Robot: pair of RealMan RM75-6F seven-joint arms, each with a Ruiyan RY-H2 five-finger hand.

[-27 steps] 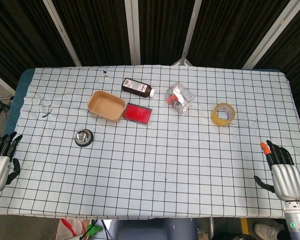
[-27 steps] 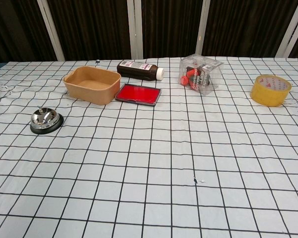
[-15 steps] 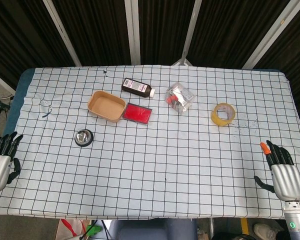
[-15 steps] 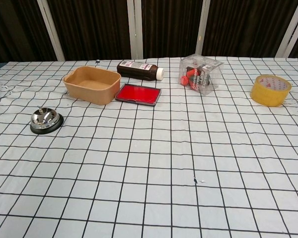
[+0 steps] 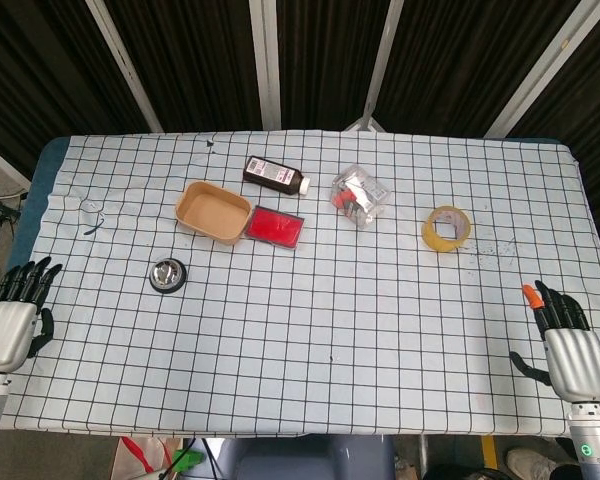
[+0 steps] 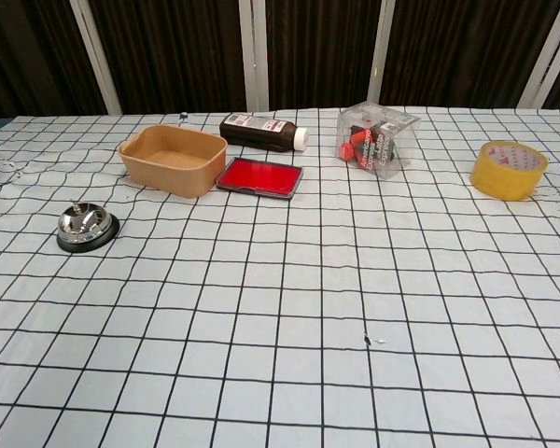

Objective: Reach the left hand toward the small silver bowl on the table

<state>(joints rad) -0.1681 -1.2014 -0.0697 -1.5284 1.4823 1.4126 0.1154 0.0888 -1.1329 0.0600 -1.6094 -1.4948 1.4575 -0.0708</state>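
Bright, even overhead light; both views sharp.
The white black-gridded cloth on the desk (image 5: 380, 300) is evenly lit with only faint, short shadows; the small silver bowl (image 6: 86, 225) carries specular glints, and the dark slatted backdrop (image 5: 190, 60) stays dim.

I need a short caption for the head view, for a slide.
Left robot hand open at the table's near-left edge, apart from the small silver bowl; right robot hand open at the near-right.

- We take this for a lab test bench: a table (image 5: 380, 380) under a grid-printed cloth.
- Behind it we see dark corrugated panels (image 5: 190, 60) framed by metal struts (image 5: 265, 60).
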